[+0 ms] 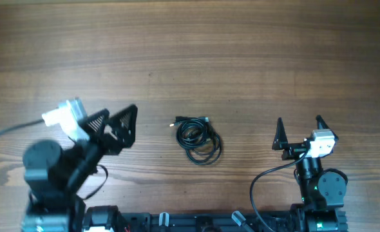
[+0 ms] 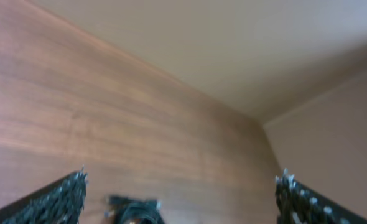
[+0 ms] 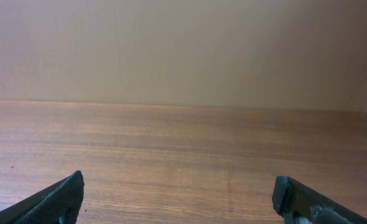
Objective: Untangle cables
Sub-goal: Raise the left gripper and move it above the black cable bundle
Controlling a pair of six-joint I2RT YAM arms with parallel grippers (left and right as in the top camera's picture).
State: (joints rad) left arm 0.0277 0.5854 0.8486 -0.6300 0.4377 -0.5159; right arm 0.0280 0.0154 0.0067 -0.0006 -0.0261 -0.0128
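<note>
The cables (image 1: 198, 136) lie as one small bundle of thin black loops with small plug ends at the middle of the wooden table. My left gripper (image 1: 129, 125) is open, pointing right, a short way left of the bundle and not touching it. In the left wrist view the bundle (image 2: 134, 208) shows blurred at the bottom edge between the open fingers (image 2: 180, 199). My right gripper (image 1: 299, 132) is open and empty, well to the right of the bundle. The right wrist view shows its spread fingers (image 3: 180, 196) over bare wood, no cables in view.
The wooden table (image 1: 190, 58) stretches far behind the bundle. The arm bases and their thicker black wires (image 1: 261, 183) sit along the near edge. A plain beige wall (image 3: 183, 50) stands beyond the table's far edge.
</note>
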